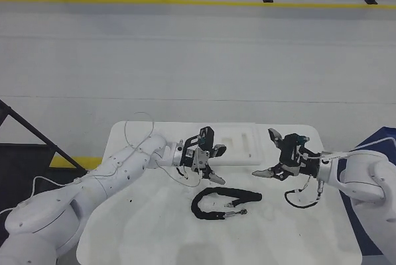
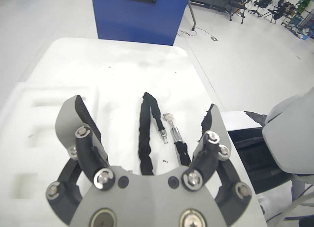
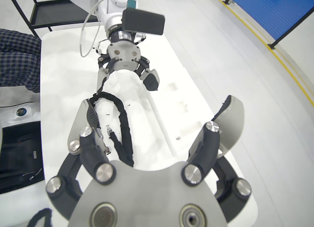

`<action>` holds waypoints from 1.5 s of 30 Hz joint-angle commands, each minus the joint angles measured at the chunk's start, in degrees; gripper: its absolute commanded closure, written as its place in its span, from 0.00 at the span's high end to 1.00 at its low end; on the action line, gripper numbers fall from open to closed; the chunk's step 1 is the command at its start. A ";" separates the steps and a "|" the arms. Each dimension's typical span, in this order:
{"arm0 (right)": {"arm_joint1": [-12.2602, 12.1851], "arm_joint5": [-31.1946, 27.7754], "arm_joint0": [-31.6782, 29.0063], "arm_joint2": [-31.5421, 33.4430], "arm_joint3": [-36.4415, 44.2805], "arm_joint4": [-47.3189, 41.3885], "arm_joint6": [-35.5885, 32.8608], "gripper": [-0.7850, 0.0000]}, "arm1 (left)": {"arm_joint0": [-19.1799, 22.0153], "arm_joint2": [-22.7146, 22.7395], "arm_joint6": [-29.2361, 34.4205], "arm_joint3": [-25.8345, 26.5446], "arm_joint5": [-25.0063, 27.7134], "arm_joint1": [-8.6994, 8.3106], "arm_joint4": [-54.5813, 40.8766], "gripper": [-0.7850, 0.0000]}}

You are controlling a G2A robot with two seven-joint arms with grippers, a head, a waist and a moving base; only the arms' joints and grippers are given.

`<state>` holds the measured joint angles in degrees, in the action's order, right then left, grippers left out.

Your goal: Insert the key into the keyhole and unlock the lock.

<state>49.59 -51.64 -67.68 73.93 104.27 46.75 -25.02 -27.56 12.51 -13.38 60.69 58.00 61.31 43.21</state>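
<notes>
While both arms hang over the white table (image 1: 151, 225):
Left gripper (image 1: 218, 165): spread wide, black fabric-sleeved cable lock (image 1: 224, 199) just ahead.
Right gripper (image 1: 265, 154): spread wide, holding nothing, lock near.
Small silver key (image 2: 168, 117): at the lock's metal end.

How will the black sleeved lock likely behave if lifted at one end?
Probably floppy: the lock lies in a loose curve on the table, so it should sag. Its metal ends would likely swing. The wrinkled sleeve seems grippy.

The left gripper (image 2: 145, 105) is hanging over the white table (image 2: 122, 66) with its jaws spread wide. Between the fingers (image 2: 83, 115), a black cable lock (image 2: 144, 139) is lying bent on the table. A key (image 2: 168, 117) is touching the end of the lock's metal cylinder (image 2: 177, 136). A blue box (image 2: 137, 9) is standing beyond the table.
</notes>
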 commanded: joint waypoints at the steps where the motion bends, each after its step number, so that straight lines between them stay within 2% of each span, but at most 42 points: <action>1: 0.29 -1.84 3.11 -0.85 -2.87 0.38 1.84 1.00 | 1.88 0.43 0.45 1.14 0.00 -1.16 -1.72 1.00; 6: 0.81 -6.36 11.66 -3.33 -10.31 -3.82 1.09 1.00 | 6.86 1.27 4.57 3.81 0.00 -3.93 -7.00 1.00; 13: 0.60 -6.36 23.23 -7.58 -16.87 -17.00 -10.19 1.00 | 13.38 2.93 11.65 7.50 0.00 -6.96 -14.85 1.00; 18: 0.09 -6.36 28.27 -8.91 -19.32 -23.88 -16.54 1.00 | 17.30 4.10 18.14 8.96 0.00 -8.29 -21.07 1.00; 23: -0.13 -6.36 30.57 -9.91 -20.49 -27.10 -18.75 1.00 | 18.94 4.18 23.60 8.84 0.00 -8.48 -25.77 1.00; 45: -0.13 -6.36 30.56 -9.91 -20.49 -27.09 -18.75 1.00 | 18.94 4.18 23.60 8.84 0.00 -8.48 -25.76 1.00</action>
